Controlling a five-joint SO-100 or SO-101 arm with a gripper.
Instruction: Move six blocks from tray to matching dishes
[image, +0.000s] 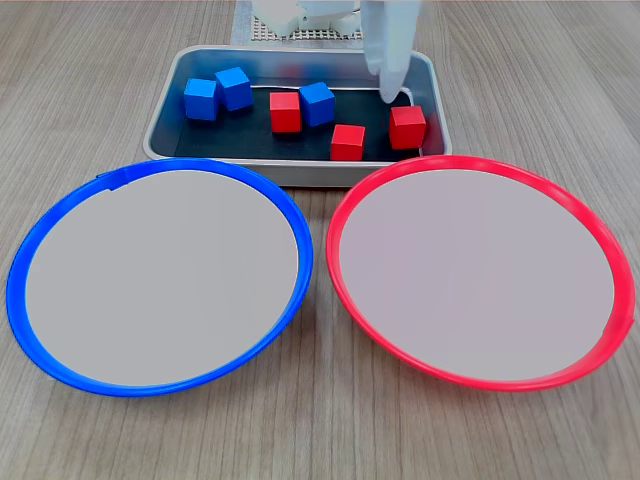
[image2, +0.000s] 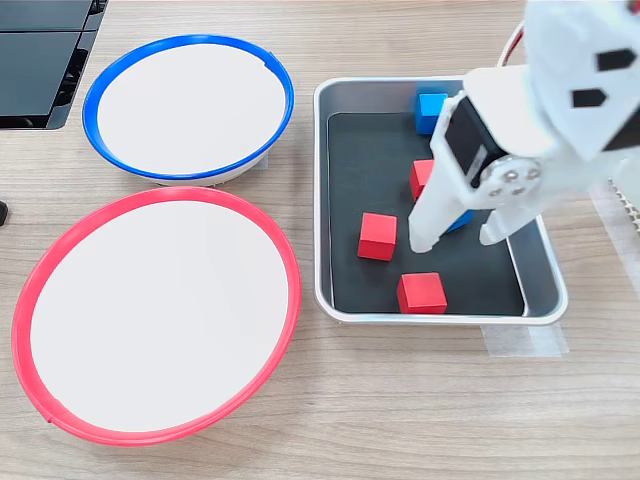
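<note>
Surface: wood-grain table, both dishes bare.
First exterior view: gripper tip down in tray; red block just below-right of it; 3 blue, 2 more red to its left.
Second exterior view: gripper fingers spread, holding nothing; red block just beneath, another at its left.

I see three red and three blue glossy cubes lying in the silver black-bottomed metal tray; the blue-rimmed round dish and red-rimmed round dish sit bare.
</note>
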